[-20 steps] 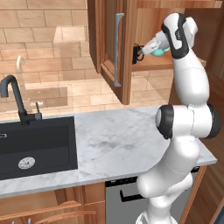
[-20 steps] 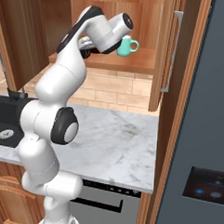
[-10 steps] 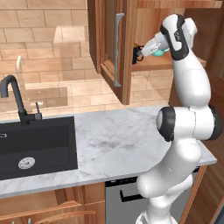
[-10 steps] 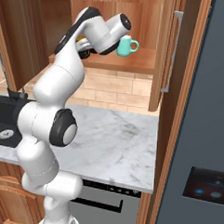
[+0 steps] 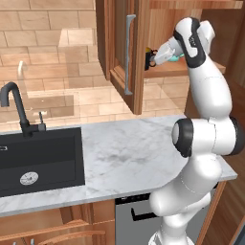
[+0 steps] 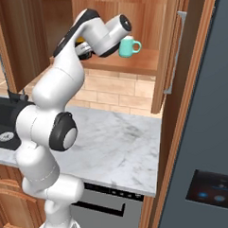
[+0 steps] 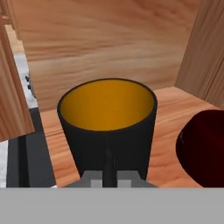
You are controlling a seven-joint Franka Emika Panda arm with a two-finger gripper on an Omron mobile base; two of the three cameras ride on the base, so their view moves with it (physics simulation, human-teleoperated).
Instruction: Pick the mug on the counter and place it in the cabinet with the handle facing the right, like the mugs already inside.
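1. Gripper (image 7: 109, 168) clenched on the black mug (image 7: 107, 124), above the cabinet shelf (image 7: 170, 113).
2. Marble counter (image 5: 139, 153) carries one black sink (image 5: 38, 158) and one faucet (image 5: 16, 110).
3. One teal mug (image 6: 129, 45) and one dark red mug (image 7: 203, 146) stand on the shelf.

Kitchen: sink (image 5: 40, 155), marble counter (image 5: 129, 158), cabinet (image 5: 119, 52)

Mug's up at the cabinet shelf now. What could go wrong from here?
1. The black mug sits close to a dark red mug on the shelf; sliding sideways could knock it.
2. The end effector is shut on the mug's handle; it points toward the gripper, so facing right depends on the wrist's angle.
3. The teal mug stands beside the wrist.
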